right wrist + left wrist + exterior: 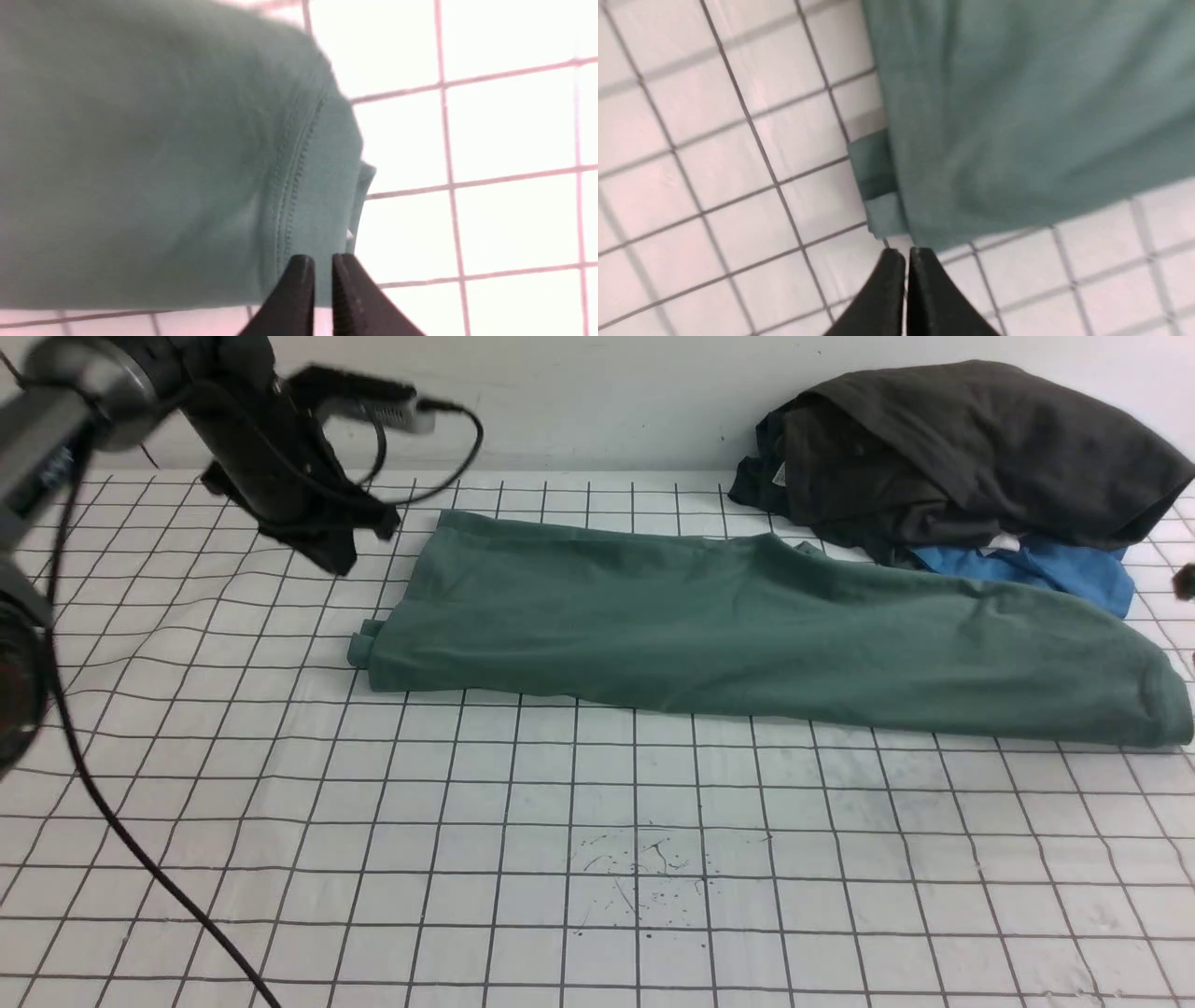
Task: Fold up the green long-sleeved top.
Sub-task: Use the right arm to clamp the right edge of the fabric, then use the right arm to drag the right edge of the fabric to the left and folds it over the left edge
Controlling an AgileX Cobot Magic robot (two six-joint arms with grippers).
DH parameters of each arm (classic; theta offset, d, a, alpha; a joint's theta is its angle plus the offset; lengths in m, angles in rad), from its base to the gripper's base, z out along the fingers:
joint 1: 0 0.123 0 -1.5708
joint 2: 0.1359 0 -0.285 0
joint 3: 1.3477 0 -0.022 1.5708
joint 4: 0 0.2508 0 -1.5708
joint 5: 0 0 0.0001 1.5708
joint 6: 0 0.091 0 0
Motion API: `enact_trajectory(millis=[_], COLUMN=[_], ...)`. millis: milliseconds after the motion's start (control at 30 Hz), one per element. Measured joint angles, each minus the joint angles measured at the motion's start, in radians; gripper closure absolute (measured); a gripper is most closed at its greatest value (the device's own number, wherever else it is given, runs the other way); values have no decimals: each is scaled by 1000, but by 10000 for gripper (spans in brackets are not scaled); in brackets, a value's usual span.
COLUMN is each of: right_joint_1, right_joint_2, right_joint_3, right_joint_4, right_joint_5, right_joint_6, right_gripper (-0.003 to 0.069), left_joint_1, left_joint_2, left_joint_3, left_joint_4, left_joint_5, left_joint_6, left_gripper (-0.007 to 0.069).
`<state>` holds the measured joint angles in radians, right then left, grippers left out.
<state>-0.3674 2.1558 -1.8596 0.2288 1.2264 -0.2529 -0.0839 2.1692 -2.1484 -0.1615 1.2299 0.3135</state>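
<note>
The green long-sleeved top point(747, 616) lies folded into a long band across the far half of the table, reaching from left of centre to the right edge. A ribbed cuff point(364, 649) pokes out at its left end. My left gripper point(341, 555) hangs above the table just left of that end. In the left wrist view the gripper point(906, 254) is shut and empty, close to the cuff point(873, 177) and the top point(1017, 116). My right gripper point(322, 261) is slightly open and empty, over the stitched edge point(289, 186) of the top point(140, 163).
A dark charcoal garment point(962, 448) is heaped at the back right against the wall, over a bright blue garment point(1055, 569), both touching the top's far edge. The left arm's black cable point(121, 821) trails over the gridded table cover point(560, 849).
</note>
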Motion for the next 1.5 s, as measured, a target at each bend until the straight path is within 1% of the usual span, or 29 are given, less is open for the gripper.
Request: enact_trajectory(millis=[33,67,100,200,233,267,300,367,400,433,467,533,600,633,733,767,800,833,900,967,1033,1100,1133,1167,1267,1333,1400,1467,1500], right_joint_1=[-17,-17,-23,-25,-25,-25,-25,-21,-21,-12,-9,5,20,22,46,48,48,48,48,48,46,34,33,24,45,100,150,278,301], right_joint_2=[-12,-12,-8,28,31,59,63,113,116,145,150,153,155,155,163,163,163,161,155,100,72,-15,-22,-72,-142,-164,-168,-168,-168], right_joint_3=[0,0,0,0,0,0,0,0,0,0,-1,-4,-6,-7,-35,-44,-64,-82,-97,-116,-118,-120,-120,-123,-132,-146,-159,-178,-180], right_joint_4=[33,36,42,38,38,40,42,65,68,81,81,88,88,88,95,96,94,86,65,-30,-75,-198,-198,-229,-212,-157,-99,3,21], right_joint_5=[0,0,0,-12,-12,-31,-36,-61,-64,-73,-75,-86,-87,-86,-47,-35,-15,-6,-1,7,9,13,13,19,23,20,3,-62,-78], right_joint_6=[-3,-3,-3,20,22,41,43,57,57,57,57,57,45,44,15,9,1,-4,-7,9,25,87,92,129,155,159,161,161,161], right_gripper=[510,510,418,263,263,200,188,140,139,139,144,181,254,273,484,523,589,622,638,646,647,646,646,646,647,647,647,647,647], left_joint_1=[0,0,0,0,0,0,0,0,0,0,0,0,0,0,0,0,0,0,0,0,0,1,1,2,2,2,2,2,2], left_joint_2=[-98,-110,-209,-384,-396,-484,-495,-634,-654,-733,-771,-848,-931,-938,-1049,-1070,-1096,-1121,-1149,-1205,-1227,-1265,-1268,-1287,-1302,-1305,-1305,-1310,-1311], left_joint_3=[37,49,104,229,229,301,318,431,439,512,535,603,682,697,827,860,910,944,997,1120,1181,1327,1327,1411,1512,1555,1565,1571,1571], left_joint_4=[-16,-17,-19,-19,-19,-19,-19,-20,-20,-21,-21,-18,-3,1,77,96,134,162,205,274,295,324,325,328,328,314,299,263,254], left_joint_5=[0,0,1,6,6,9,9,-6,-9,-39,-50,-78,-87,-87,-88,-88,-88,-88,-83,-80,-80,-110,-110,-170,-320,-439,-485,-525,-526], left_joint_6=[14,17,25,40,42,44,44,47,47,47,47,47,44,43,5,-12,-37,-69,-114,-211,-250,-314,-319,-354,-401,-441,-457,-470,-472], left_gripper=[631,631,631,631,631,631,631,631,631,631,631,631,631,631,631,631,631,631,631,631,631,631,631,631,631,631,631,631,631])
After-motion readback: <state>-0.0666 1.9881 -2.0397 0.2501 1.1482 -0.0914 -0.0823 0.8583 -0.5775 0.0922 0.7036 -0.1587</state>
